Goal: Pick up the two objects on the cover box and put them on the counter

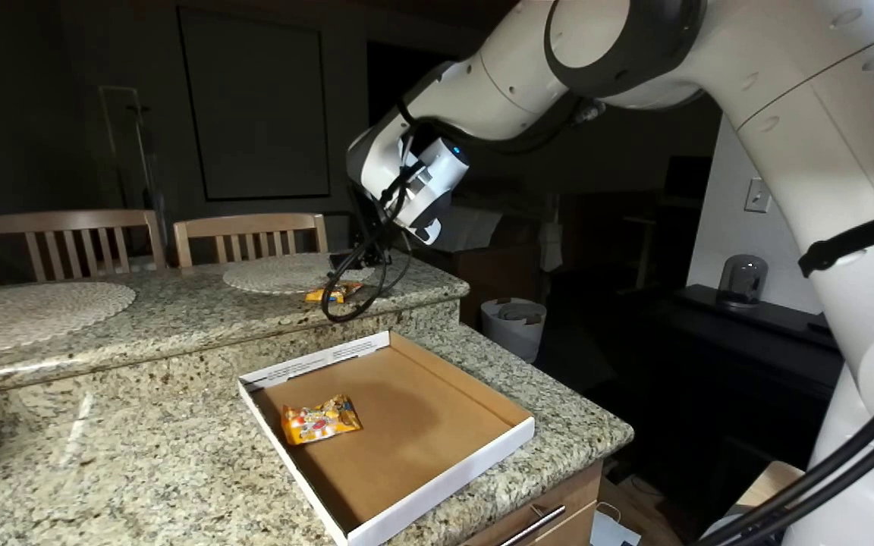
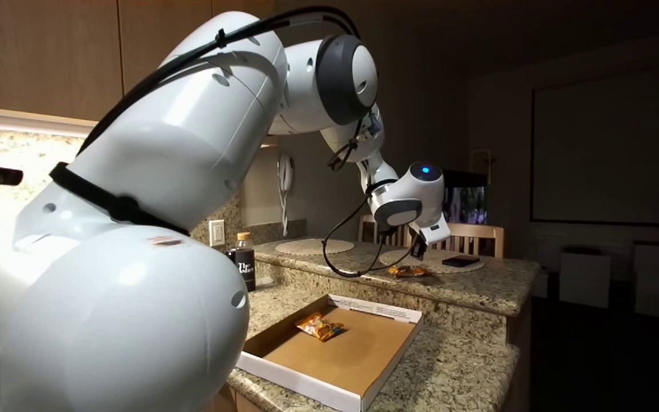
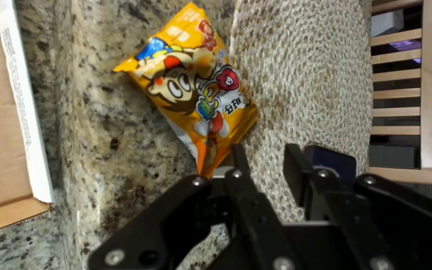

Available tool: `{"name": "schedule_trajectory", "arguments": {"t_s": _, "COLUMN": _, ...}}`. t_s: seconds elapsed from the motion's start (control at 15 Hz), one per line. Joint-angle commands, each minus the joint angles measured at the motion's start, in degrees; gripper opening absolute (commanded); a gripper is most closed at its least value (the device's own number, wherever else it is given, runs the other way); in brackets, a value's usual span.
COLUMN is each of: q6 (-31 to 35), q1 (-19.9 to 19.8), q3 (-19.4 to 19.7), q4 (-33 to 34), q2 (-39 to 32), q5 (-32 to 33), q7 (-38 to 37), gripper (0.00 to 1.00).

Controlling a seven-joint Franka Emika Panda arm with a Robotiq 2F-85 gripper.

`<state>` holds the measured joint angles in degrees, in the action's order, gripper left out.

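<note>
Two fingers (image 3: pixel 241 165) are standing partway apart on my gripper (image 3: pixel 265 155), and I am seeing only the woven placemat (image 3: pixel 306 67) through the gap. The near packet (image 3: pixel 197 90) is lying just beside them on the counter (image 3: pixel 99 123), one corner overlapping the placemat's edge; whether a finger is touching it, I am not managing to tell. Its cartoon side is facing up, and in the wrist view its long axis is running diagonally from upper left to lower right, the lower end pointing toward the fingers. In an exterior view, another packet (image 1: pixel 321 419) is resting in the box (image 1: pixel 444 484), near the left wall, its long axis running roughly left to right.
</note>
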<state>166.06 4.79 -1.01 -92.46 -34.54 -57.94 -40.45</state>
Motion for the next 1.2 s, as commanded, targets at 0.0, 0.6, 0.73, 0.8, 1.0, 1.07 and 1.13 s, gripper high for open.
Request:
{"name": "schedule_trajectory", "arguments": {"t_s": 0.0, "q6": -1.17, "q1": -1.39, "q3": -1.76, "q4": -3.12, "q2": 3.36, "q5": -0.84, "q7": 2.60, "gripper": 0.62}}
{"name": "schedule_trajectory", "arguments": {"t_s": 0.6, "q6": -21.17, "q1": -2.48, "q3": -0.31, "q4": -20.49, "q2": 12.11, "q5": 3.55, "q7": 6.71, "gripper": 1.00}}
{"name": "schedule_trajectory", "arguments": {"t_s": 0.73, "q6": -22.96, "q1": -1.46, "q3": 0.53, "q4": -24.04, "q2": 13.48, "q5": 5.57, "q7": 8.35, "gripper": 1.00}}
{"name": "schedule_trajectory", "arguments": {"t_s": 0.8, "q6": -23.12, "q1": -0.87, "q3": 0.88, "q4": -25.56, "q2": 13.91, "q5": 7.16, "q7": 8.37, "gripper": 1.00}}
{"name": "schedule_trajectory", "arguments": {"t_s": 1.0, "q6": -26.01, "q1": 0.01, "q3": 0.47, "q4": -27.59, "q2": 13.64, "q5": 12.16, "q7": 8.44, "gripper": 1.00}}
{"name": "schedule_trajectory", "arguments": {"t_s": 1.07, "q6": -26.90, "q1": 0.40, "q3": 0.20, "q4": -28.03, "q2": 13.63, "q5": 13.79, "q7": 8.43, "gripper": 1.00}}
{"name": "schedule_trajectory", "arguments": {"t_s": 1.13, "q6": -27.45, "q1": 1.10, "q3": 0.01, "q4": -28.33, "q2": 13.52, "q5": 15.79, "q7": 8.50, "gripper": 1.00}}
